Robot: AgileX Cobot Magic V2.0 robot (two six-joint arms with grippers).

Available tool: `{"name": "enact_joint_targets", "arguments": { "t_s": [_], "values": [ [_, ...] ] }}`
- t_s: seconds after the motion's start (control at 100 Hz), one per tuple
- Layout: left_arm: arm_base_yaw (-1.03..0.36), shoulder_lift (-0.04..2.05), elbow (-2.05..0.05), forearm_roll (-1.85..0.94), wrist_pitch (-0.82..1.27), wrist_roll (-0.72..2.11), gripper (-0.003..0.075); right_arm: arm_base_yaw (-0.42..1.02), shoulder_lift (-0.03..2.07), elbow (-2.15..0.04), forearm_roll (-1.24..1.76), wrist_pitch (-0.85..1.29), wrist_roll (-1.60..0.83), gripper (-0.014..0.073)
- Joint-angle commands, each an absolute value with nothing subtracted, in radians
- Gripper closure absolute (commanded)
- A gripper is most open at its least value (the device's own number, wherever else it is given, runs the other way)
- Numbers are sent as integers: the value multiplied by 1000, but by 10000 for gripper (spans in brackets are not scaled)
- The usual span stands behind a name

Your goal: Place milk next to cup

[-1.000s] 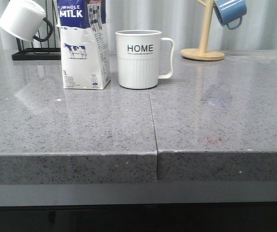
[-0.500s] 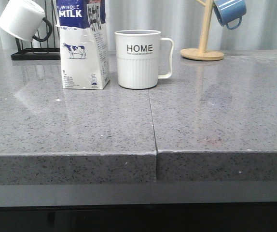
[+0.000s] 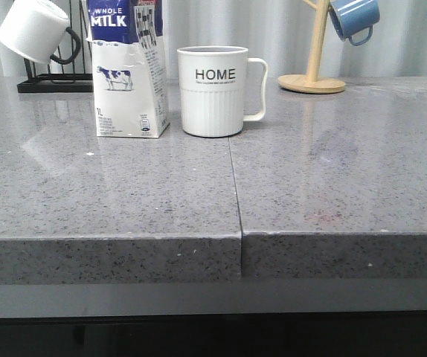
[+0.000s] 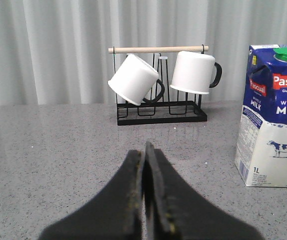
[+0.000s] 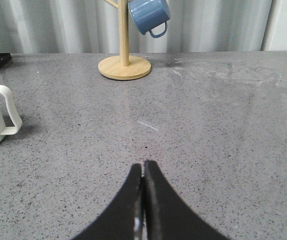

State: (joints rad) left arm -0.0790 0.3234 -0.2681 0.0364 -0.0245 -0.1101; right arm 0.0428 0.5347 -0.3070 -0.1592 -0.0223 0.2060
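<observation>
The milk carton (image 3: 130, 71), white and dark blue with "WHOLE MILK" and a cow picture, stands upright on the grey counter just left of the white ribbed "HOME" cup (image 3: 213, 91). A small gap separates them. The carton also shows in the left wrist view (image 4: 273, 117); the cup's handle shows in the right wrist view (image 5: 6, 115). My left gripper (image 4: 146, 150) is shut and empty above the counter, well short of the carton. My right gripper (image 5: 143, 167) is shut and empty, right of the cup. Neither gripper shows in the front view.
A black wire rack (image 4: 158, 107) holds two white black-handled mugs (image 4: 133, 80) behind the carton. A wooden mug tree (image 3: 314, 63) with a small blue mug (image 3: 355, 18) stands at the back right. A seam (image 3: 234, 186) splits the counter; its front edge (image 3: 213, 238) is near.
</observation>
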Motion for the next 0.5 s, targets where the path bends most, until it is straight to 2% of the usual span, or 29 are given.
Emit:
{"name": "enact_joint_targets", "arguments": {
  "t_s": [0.0, 0.24, 0.49],
  "values": [
    [-77, 330, -291, 46, -101, -110, 741, 37, 534, -333, -168, -93, 207, 715],
    [-45, 274, -198, 34, -62, -87, 741, 37, 534, -333, -168, -93, 207, 715],
    [-6, 76, -50, 60, -60, -55, 741, 37, 534, -333, -168, -93, 207, 715]
  ]
}}
